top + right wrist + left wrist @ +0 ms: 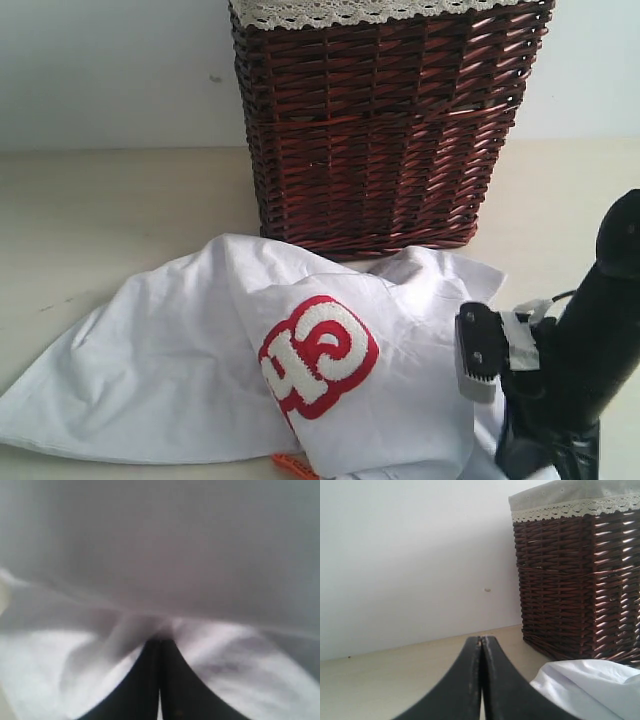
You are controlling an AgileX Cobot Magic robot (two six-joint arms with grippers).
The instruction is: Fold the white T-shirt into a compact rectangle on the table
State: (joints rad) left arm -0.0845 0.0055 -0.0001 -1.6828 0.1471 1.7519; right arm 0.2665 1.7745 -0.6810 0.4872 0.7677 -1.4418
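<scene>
White T-shirt [200, 370] lies crumpled on the table [100, 220] at 6 o'clock of the wicker basket [380, 130], red patch up, nowhere near a rectangle. Right gripper [160, 641] looks clenched on a pinch of cloth at the shirt's 4 o'clock edge; left gripper [481, 640] is clenched on nothing, near the shirt. Best bet: lift low, drag toward 3 o'clock to flatten it, and get the left on the 9 o'clock hem before folding.

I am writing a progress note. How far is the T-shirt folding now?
Done: no neat fold shows; the white T-shirt lies crumpled on the table before the wicker basket. In hand: the right gripper is shut, apparently pinching its cloth; the left gripper is shut and empty. Left: all the folding.
</scene>
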